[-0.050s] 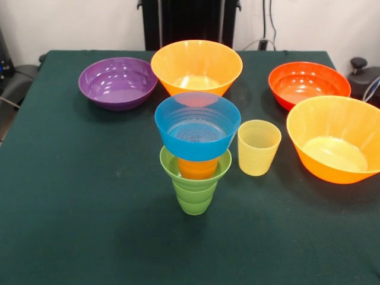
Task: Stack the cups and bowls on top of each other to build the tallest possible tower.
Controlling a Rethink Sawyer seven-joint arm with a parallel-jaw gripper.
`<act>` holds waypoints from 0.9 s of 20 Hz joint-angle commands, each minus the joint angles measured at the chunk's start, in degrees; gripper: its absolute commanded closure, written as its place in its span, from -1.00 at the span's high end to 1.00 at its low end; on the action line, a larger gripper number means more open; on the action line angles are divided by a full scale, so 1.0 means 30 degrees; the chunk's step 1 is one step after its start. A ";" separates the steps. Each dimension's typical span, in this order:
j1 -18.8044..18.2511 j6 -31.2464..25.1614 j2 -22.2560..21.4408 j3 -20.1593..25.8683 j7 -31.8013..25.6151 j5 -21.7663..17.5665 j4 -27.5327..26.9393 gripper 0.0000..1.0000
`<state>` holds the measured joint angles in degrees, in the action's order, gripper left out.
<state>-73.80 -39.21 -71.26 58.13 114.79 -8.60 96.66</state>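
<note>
Three pieces made up the tower [196,151] at the middle of the green table [71,196]: a green cup [193,195], an orange cup [198,169] and a blue bowl [197,126]. The wide blue bowl sat on narrow cups, so any nudge or added weight might have toppled it toward the yellow cup [258,147] just beside it. The gripper was out of view, its state unknown.

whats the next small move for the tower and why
Probably go for the pale yellow cup: it stands loose right beside the tower, whose blue bowl sits open on top, above the orange cup and green cup. The end effector is not in view.
</note>
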 commanded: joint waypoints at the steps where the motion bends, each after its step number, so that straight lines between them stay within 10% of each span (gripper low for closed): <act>1: 0.1648 0.1927 0.0718 -0.1447 0.1711 -0.0155 0.2543 -1.00; 18: 0.2214 0.3331 0.0752 -0.2390 0.1607 -0.0190 0.3357 -1.00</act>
<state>-70.75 -31.47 -71.15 55.35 114.79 -8.60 99.28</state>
